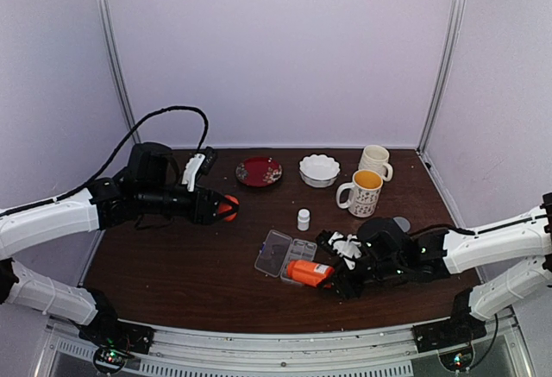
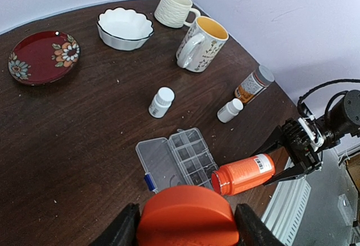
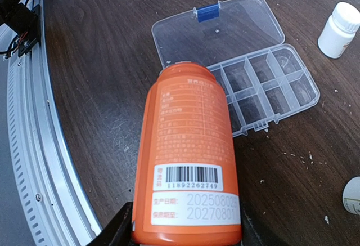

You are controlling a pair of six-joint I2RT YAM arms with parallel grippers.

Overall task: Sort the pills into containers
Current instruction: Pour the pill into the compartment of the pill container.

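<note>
We find the pill box [image 3: 242, 66] open near the middle of the near edge of the tabletop [image 1: 172, 265], lid laid flat. Its cells [image 3: 270, 88] are empty. The dark wooden tabletop stands between pale walls [image 1: 276, 49].

The right gripper [image 1: 338, 275], partly closed, clamps the orange bottle [image 3: 188, 161], whose mouth is just beside the cells. The left gripper [image 1: 222, 207] clamps the orange cap [image 2: 185, 215], well apart from the pill box toward the left edge.
</note>
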